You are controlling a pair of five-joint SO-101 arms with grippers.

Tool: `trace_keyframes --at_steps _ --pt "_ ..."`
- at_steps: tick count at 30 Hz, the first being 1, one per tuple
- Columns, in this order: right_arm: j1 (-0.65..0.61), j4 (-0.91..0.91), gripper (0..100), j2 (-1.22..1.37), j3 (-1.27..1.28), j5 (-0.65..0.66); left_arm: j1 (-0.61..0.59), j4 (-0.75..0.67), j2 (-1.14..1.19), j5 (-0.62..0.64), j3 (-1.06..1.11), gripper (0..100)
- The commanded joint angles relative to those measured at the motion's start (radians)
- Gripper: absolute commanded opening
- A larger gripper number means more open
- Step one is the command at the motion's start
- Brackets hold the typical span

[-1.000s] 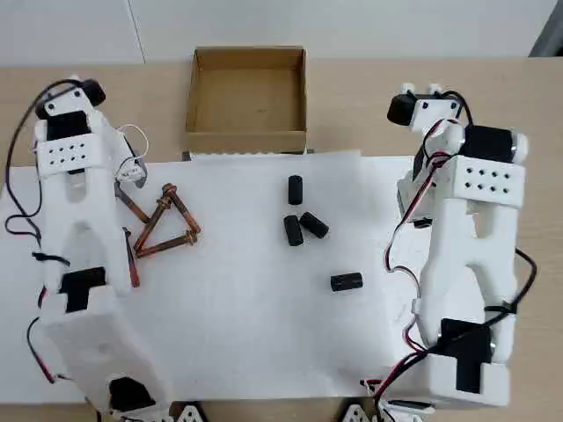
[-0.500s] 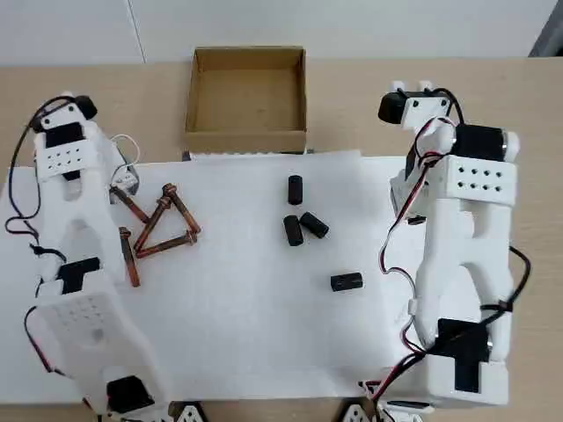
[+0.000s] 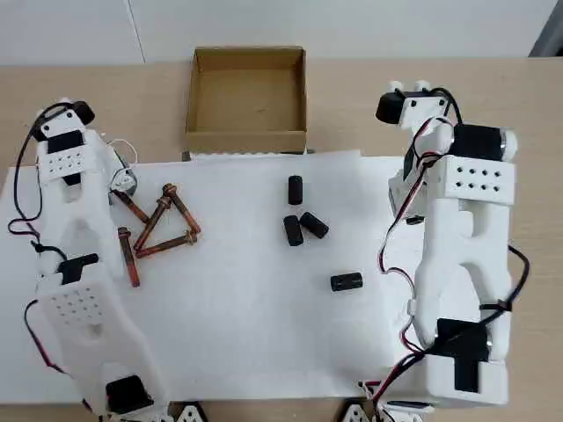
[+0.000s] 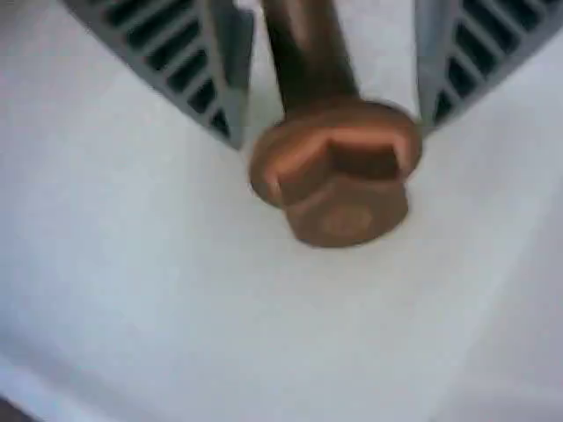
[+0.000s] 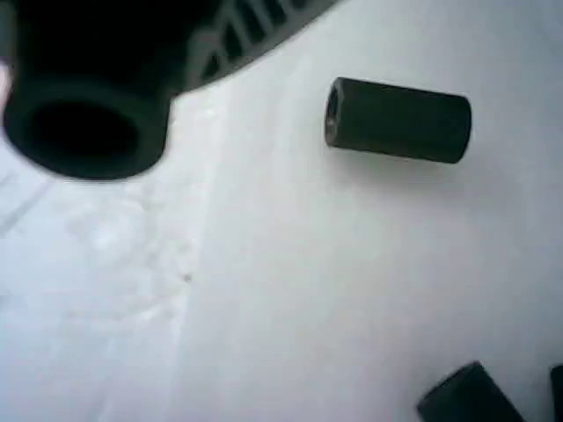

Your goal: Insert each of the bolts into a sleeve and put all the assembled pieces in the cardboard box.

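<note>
Five copper bolts lie at the left of the white sheet [image 3: 237, 343]. My left gripper [image 4: 327, 123] is open and straddles the shaft of one bolt [image 4: 334, 176], whose hex head rests on the sheet. In the high view this gripper [image 3: 124, 182] sits at the top end of the leftmost slanted bolt [image 3: 134, 207]. My right gripper [image 5: 97, 79] is shut on a black sleeve [image 5: 84, 132] above the sheet. Another sleeve [image 5: 398, 120] lies beyond it. Four sleeves lie mid-sheet, one of them [image 3: 347, 282] nearest the right arm. The cardboard box [image 3: 248, 132] stands open at the back.
The other bolts [image 3: 167, 244] form a loose triangle beside the left arm, with one [image 3: 130, 257] close to its base. Three sleeves [image 3: 295, 189] cluster below the box. The sheet's front half is bare. Cables hang off both arms.
The left arm has swung left and its gripper has come down over the leftmost bolt. The right arm has shifted slightly to the left.
</note>
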Motion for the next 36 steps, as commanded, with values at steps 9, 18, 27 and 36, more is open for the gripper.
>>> trace_keyframes --at_steps 9,18,27,36 --pt "-0.008 -0.002 0.6 -0.056 -0.005 -0.011 -0.003 -0.018 0.021 0.000 -0.036 0" --pt "-0.010 0.038 0.4 -0.177 -0.026 -0.057 0.069 0.264 -0.087 -0.063 -0.311 0" --pt "-0.002 0.039 0.4 -0.412 0.091 -0.071 0.161 0.417 -0.204 -0.233 -0.503 0" --pt "-0.001 0.038 0.4 -0.651 0.264 -0.069 0.293 0.417 -0.489 -0.388 -0.499 0"
